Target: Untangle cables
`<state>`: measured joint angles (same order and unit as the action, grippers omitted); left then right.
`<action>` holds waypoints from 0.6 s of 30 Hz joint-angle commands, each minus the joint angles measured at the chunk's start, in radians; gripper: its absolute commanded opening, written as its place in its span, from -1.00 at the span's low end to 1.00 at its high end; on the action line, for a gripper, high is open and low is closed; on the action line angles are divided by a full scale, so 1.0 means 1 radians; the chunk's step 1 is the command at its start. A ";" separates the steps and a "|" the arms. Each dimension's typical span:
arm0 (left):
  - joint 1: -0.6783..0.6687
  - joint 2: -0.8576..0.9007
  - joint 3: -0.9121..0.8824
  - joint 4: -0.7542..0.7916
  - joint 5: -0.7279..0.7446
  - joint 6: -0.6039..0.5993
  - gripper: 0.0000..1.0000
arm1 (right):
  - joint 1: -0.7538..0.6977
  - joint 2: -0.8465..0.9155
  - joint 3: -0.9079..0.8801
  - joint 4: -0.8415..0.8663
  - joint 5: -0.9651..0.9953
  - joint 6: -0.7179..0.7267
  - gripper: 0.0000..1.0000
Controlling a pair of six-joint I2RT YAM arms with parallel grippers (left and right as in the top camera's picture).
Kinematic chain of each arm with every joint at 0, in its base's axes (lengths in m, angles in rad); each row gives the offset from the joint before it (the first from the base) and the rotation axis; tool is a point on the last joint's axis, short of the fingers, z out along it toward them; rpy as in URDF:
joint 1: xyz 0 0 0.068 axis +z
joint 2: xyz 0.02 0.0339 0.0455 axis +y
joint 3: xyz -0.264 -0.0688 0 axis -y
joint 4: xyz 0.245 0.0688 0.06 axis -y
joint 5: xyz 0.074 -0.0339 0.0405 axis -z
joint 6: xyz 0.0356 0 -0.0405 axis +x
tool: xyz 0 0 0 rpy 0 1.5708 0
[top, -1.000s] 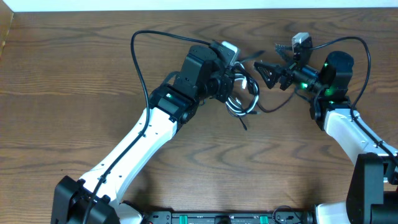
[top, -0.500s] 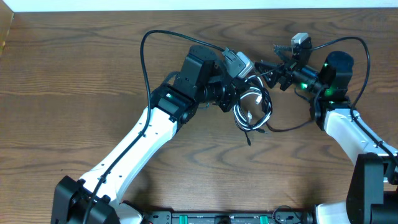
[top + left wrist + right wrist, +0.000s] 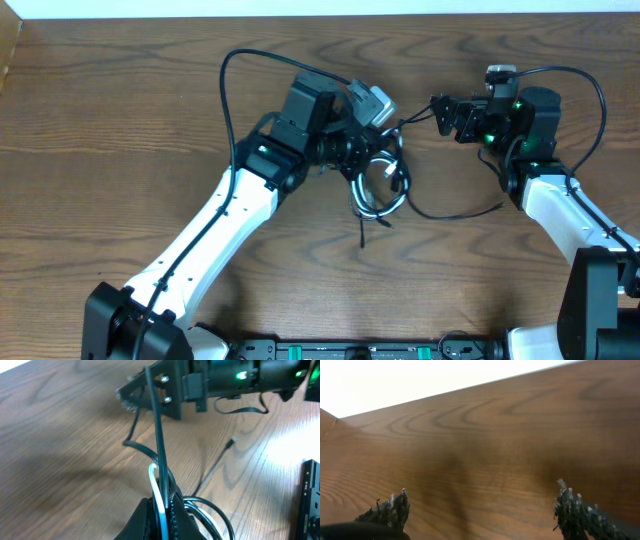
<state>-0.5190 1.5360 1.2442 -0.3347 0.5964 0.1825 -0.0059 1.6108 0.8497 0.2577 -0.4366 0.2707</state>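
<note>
Left gripper [image 3: 164,519] clamped shut on the cables [image 3: 385,180], coiled in the air beneath it. Right gripper [image 3: 441,108] wide open, empty, just beside. Suggest the right takes one black strand and pulls outward slowly while the left anchors.

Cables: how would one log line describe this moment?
cables: tangled black and white bundle | left end effector: shut on cables | right end effector: open, empty

My left arm [image 3: 215,225] reaches diagonally forward to the right, left fingers [image 3: 140,522] pinched tight together; my right arm [image 3: 560,205] bends inward, right fingers [image 3: 575,510] spread wide apart.
</note>
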 commanded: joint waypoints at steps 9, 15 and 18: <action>0.108 -0.016 0.008 -0.092 0.036 0.015 -0.85 | -0.070 0.000 0.005 -0.015 0.144 0.051 0.33; 0.115 -0.016 0.008 -0.113 -0.061 -0.008 -0.85 | -0.070 0.000 0.005 -0.007 0.100 0.051 -0.98; 0.115 -0.016 0.008 -0.122 -0.129 -0.020 -0.85 | -0.070 0.000 0.005 0.001 0.075 0.051 -0.98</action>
<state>-0.4290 1.5368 1.2442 -0.4389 0.5674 0.1799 -0.0311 1.6093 0.8497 0.2501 -0.4885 0.3080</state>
